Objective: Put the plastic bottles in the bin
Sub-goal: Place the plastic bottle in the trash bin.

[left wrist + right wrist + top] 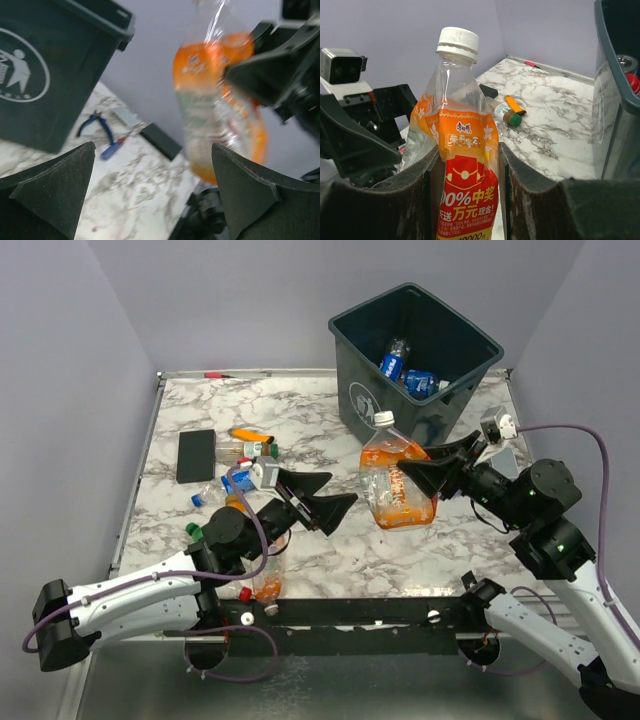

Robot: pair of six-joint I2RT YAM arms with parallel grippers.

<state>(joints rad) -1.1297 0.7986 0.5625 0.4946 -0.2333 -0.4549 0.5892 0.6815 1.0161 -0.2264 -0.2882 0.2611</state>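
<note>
Bottle point(392, 480) with orange label and white cap: clear plastic, off the table point(330, 420), tilted, hanging in front of the bin point(400, 405) on its white-logo side. Not yet over the rim.

Right gripper point(418, 470): partly closed, jaws pressed on either side of the bottle's labelled middle. The wrist view shows the label squeezed between the two pads, cap uppermost.

Left gripper point(338, 495): jaws spread fully wide, holding nothing, pointed toward the held bottle but apart from it.

Other bottles: blue-labelled ones point(405, 368) lie inside the bin. A cluster point(240, 455) lies on the left part of the table beside a black pad point(196, 455). One more point(267, 582) lies under the left arm near the front edge.

Handling, judged: the bottle looks empty, so light. The thin wall appears dented and will likely give under pressure. The film label is probably slick. The mid-body hold seems sound; the neck under the cap looks like the stiffest alternative. A light squeeze should do; a hard one risks crumpling and slip.
</note>
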